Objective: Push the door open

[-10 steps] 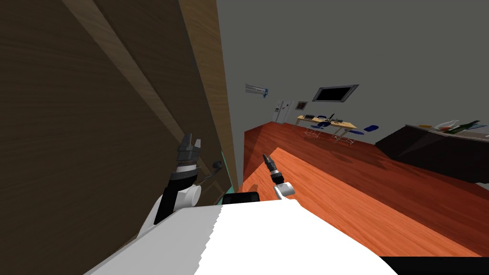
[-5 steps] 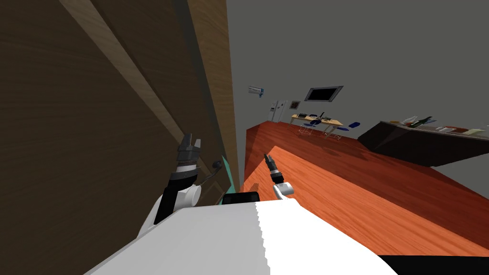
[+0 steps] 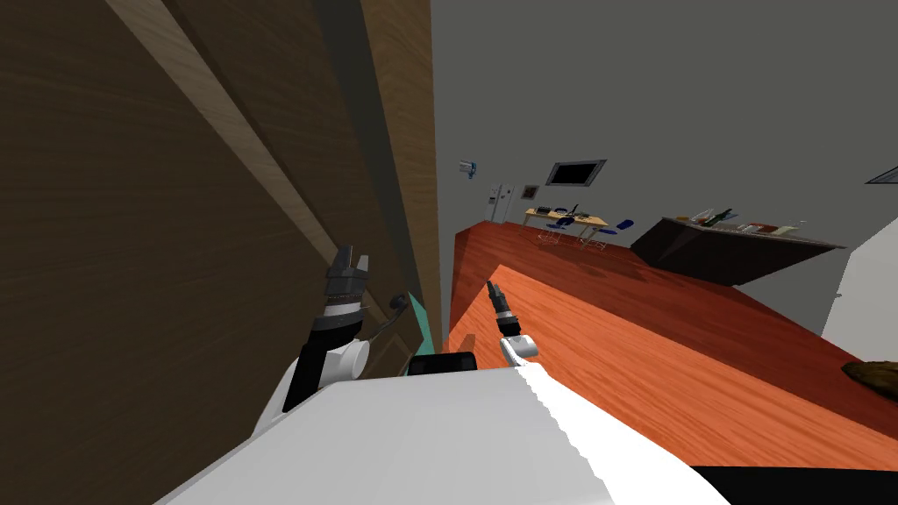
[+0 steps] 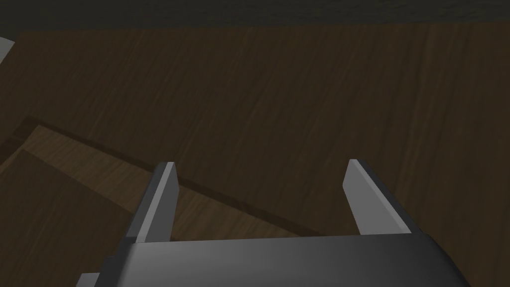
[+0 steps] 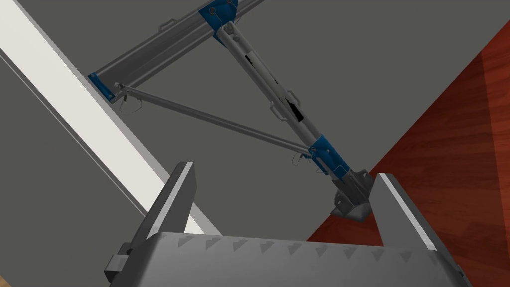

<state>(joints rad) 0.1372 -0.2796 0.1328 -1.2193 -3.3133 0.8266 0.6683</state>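
Note:
The door is a tall dark brown wooden panel that fills the left of the head view, with a lighter wooden edge on its right. A small dark handle sticks out low down near that edge. My left gripper is raised close against the door face, left of the handle, and its fingers are open. In the left wrist view the left gripper points at the dark wood with nothing between its fingers. My right gripper hangs open over the floor, right of the door edge; the right wrist view also shows it open.
A thin teal strip shows below the handle by the door edge. Reddish wooden floor stretches to the right. A dark counter and a far table with chairs stand beyond. A grey and blue metal frame hangs on the grey wall.
My head view has swung: the far table, counter and wall things slid left, and a white surface came into view at the right edge. Both grippers hold their places.

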